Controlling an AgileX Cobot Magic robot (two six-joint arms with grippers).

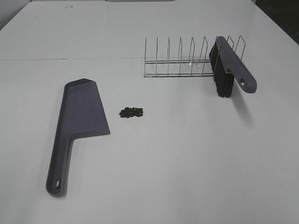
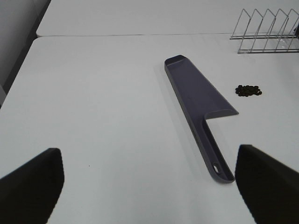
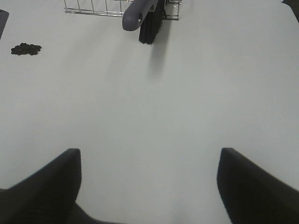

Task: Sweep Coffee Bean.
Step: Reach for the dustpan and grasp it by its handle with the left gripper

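A small cluster of tiny dark brown oval coffee beans (image 1: 131, 112) is lying near the middle of the white table (image 1: 187, 163), just beside the flat grey-purple plastic dustpan (image 1: 81, 116) toward the left edge. A grey-handled, black-bristled brush (image 1: 232, 63) is leaning in the silver wire rack (image 1: 180, 73) toward the far right corner. The left gripper (image 2: 149, 186) and the right gripper (image 3: 149, 186) are hovering released, grasping nothing.

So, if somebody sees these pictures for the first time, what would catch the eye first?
The long grey dustpan stands out first, lying flat on the left of the white table. A small heap of dark coffee beans sits just to its right, not touching it. Farther back on the right, a grey brush with black bristles rests at the right end of a wire rack.
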